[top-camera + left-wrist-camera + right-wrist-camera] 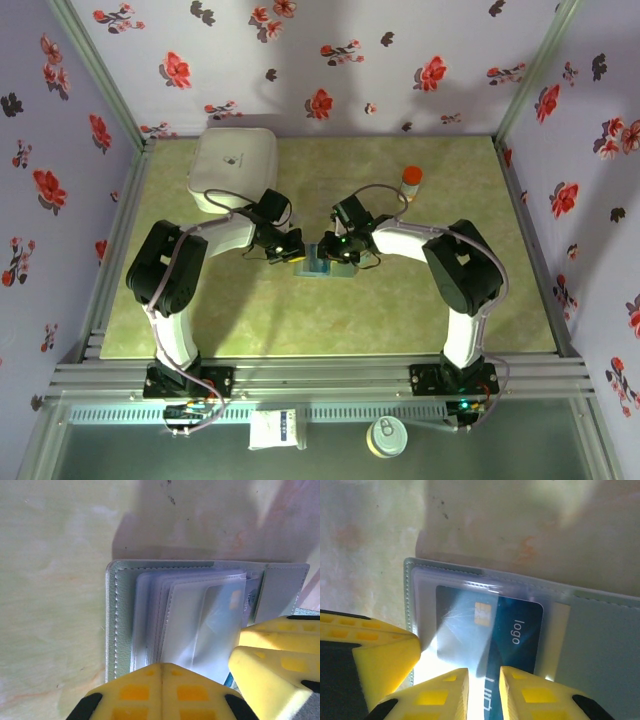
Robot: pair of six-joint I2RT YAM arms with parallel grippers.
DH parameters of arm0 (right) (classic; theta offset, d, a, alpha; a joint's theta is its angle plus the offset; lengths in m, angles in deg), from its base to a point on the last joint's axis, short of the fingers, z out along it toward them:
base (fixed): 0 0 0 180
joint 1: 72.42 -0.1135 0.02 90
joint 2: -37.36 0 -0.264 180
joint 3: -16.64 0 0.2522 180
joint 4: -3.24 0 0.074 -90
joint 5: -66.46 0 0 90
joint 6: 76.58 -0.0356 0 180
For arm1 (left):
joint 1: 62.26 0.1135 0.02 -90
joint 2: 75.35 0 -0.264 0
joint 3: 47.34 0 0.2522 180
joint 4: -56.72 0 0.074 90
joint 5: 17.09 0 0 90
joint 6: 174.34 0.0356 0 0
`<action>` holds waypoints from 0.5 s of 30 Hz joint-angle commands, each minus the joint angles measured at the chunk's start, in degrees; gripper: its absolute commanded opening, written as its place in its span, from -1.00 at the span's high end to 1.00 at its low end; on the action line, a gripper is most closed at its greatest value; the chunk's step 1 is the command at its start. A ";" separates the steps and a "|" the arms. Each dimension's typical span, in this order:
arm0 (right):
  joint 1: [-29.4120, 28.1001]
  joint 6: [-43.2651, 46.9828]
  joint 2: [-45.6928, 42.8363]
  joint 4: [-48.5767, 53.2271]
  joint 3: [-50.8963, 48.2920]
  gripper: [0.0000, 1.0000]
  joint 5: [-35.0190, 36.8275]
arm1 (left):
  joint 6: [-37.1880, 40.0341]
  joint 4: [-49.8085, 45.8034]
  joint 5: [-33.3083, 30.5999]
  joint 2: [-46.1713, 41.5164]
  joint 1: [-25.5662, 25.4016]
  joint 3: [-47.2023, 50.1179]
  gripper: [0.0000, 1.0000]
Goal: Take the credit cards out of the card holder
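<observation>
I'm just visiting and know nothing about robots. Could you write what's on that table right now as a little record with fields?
card holder: lies open on the table, clear sleeves showing
blue card: inside a sleeve, not yet out
left gripper: shut, at the holder's edge
right gripper: fingers narrowly apart over the blue card; grip unclear
elsewhere: white box, orange-capped bottle
</observation>
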 commanded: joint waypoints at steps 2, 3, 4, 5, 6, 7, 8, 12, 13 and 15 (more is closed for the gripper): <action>-0.02 1.09 -2.97 3.58 -0.25 0.46 1.92 | -0.25 -2.04 -0.31 -1.97 0.21 0.05 0.98; -0.05 0.83 -3.67 3.33 -0.74 0.45 2.08 | -0.30 -1.90 0.00 -2.13 0.15 -0.03 0.98; -0.05 0.52 -4.38 2.84 -1.18 0.45 2.13 | -0.35 -2.07 0.19 -2.39 0.13 -0.21 0.98; 0.08 0.25 -5.19 2.37 -1.64 0.44 2.16 | -0.36 -2.23 0.19 -2.76 0.12 -0.39 0.97; 0.20 -0.11 -5.79 1.87 -2.04 0.43 2.12 | -0.45 -2.35 0.28 -3.08 0.13 -0.55 0.98; 0.50 -0.45 -6.39 1.38 -2.54 0.42 1.97 | -0.54 -2.36 0.33 -3.41 0.12 -0.80 0.98; 0.77 -1.01 -6.81 0.76 -3.18 0.41 1.86 | -0.53 -2.42 0.52 -3.64 0.03 -1.18 0.98; 2.18 -4.08 -7.93 -2.98 -6.61 0.39 0.27 | 0.13 -4.08 0.57 -3.81 -0.61 -3.14 0.98; 2.47 -4.79 -8.06 -3.68 -7.26 0.39 -0.22 | 0.13 -4.27 0.46 -3.97 -0.73 -3.29 0.98; 2.75 -5.40 -7.99 -4.50 -7.97 0.38 -0.75 | 0.00 -4.03 0.52 -3.96 -0.98 -3.60 0.98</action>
